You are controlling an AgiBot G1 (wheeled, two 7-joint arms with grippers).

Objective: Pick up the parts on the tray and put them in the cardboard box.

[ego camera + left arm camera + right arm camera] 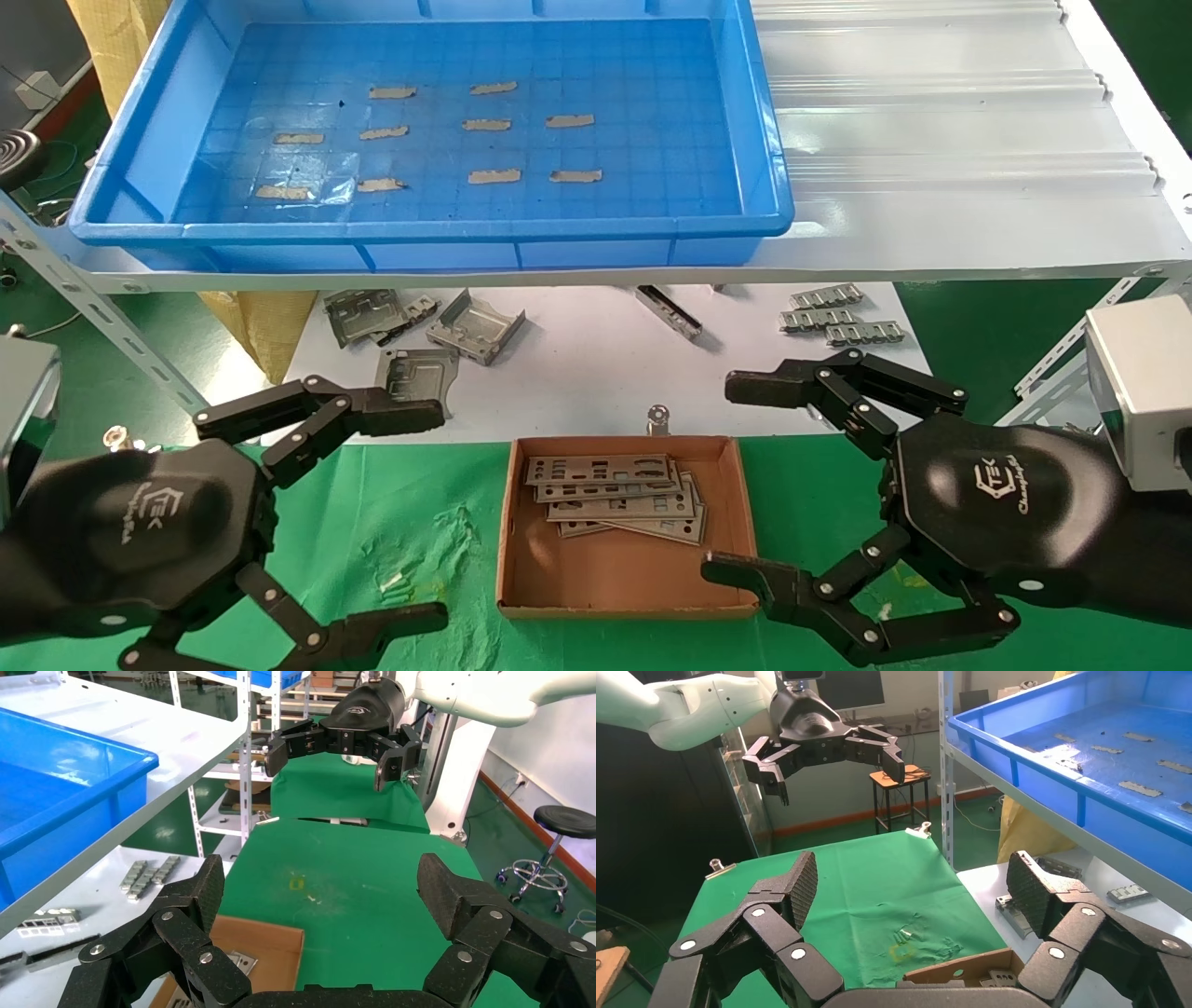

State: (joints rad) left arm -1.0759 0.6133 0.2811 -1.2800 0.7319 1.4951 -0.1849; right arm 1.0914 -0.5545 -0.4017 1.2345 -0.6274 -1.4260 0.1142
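A large shallow bright-blue plastic tray (764,140) with a grid-patterned floor sits on a white shelf (950,168), its floor bare except for small tan tape strips (493,176) stuck in rows; no metal plates lie in it. Below the shelf, a white board (596,373) carries bent grey metal brackets (475,326) on the robot's left and small grey linked metal pieces (838,317) on its right. In front of the board, on green cloth (419,522), stands the small shallow brown cardboard box (624,582), roughly square with low walls.

The black left gripper (433,513) hangs over the green cloth to the left of the box, fingers spread wide, holding and touching nothing. The black right gripper (726,475) hangs at the box's right side, also spread wide and empty; its lower fingertip (736,568) shows over the box's near right corner, the upper one over the white board beyond the box's far right corner.

The thin flat silver-grey metal plates (615,499), punched with small rectangular and round cut-outs, lie stacked and slightly fanned in the far half of the box, between the two grippers and nearer the right one, apart from both. A small silver clip (658,419) stands just beyond the box's far wall.
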